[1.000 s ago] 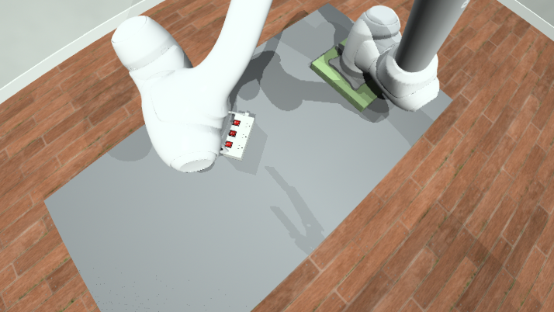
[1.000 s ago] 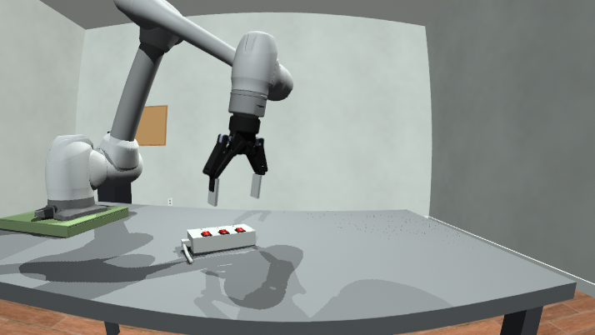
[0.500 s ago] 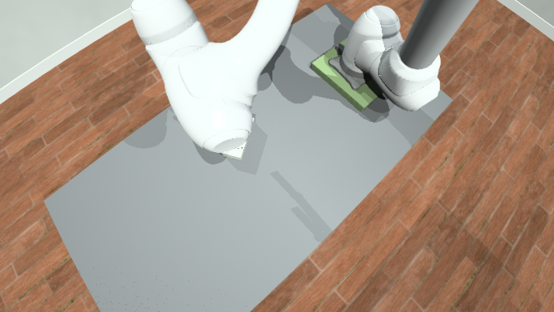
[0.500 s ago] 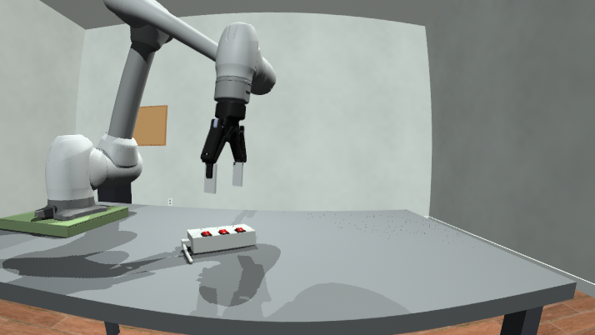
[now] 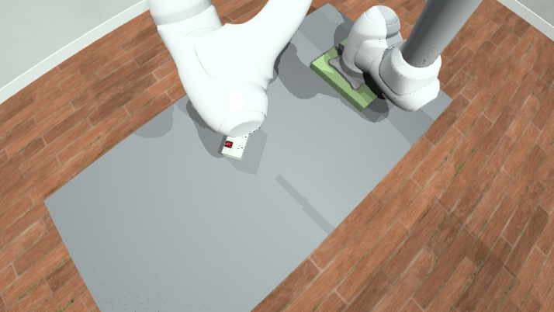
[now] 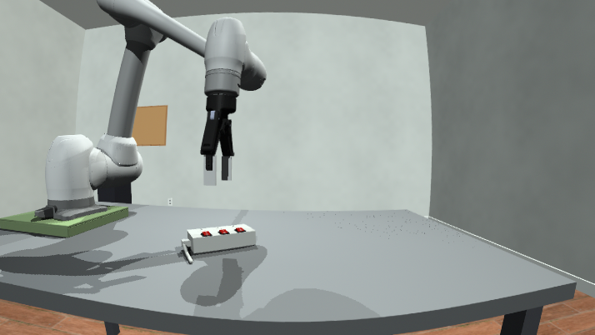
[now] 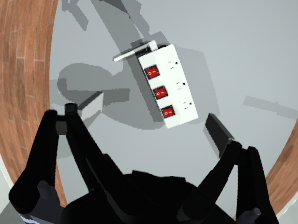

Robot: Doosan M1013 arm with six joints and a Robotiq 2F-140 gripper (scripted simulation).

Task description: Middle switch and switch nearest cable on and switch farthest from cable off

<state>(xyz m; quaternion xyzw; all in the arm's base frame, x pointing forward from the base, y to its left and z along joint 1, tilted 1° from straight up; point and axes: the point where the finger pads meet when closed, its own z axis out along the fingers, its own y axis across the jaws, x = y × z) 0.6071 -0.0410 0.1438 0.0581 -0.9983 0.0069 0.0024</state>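
A white power strip (image 5: 237, 149) (image 6: 221, 239) (image 7: 178, 83) lies flat and right way up on the grey table (image 5: 155, 233) (image 6: 375, 258) (image 7: 253, 43). It has three red rocker switches in a row: the one nearest the cable (image 6: 206, 233) (image 7: 152, 71), the middle one (image 6: 223, 232) (image 7: 160, 92) and the farthest one (image 6: 239, 229) (image 7: 168, 112). I cannot tell how they are set. The short cable stub (image 6: 187, 252) (image 7: 133, 51) sticks out at the strip's left end in the exterior view. My gripper (image 6: 217, 175) (image 7: 155, 112) is open and empty, pointing down well above the strip. In the top view the arm (image 5: 233, 78) hides the gripper and most of the strip.
The robot base (image 5: 372, 43) (image 6: 71, 175) stands on a green plate (image 5: 341, 83) (image 6: 62, 225) at the table's far corner. A wooden floor (image 5: 465, 194) surrounds the table. The table's front edge (image 6: 333, 321) runs close to the camera.
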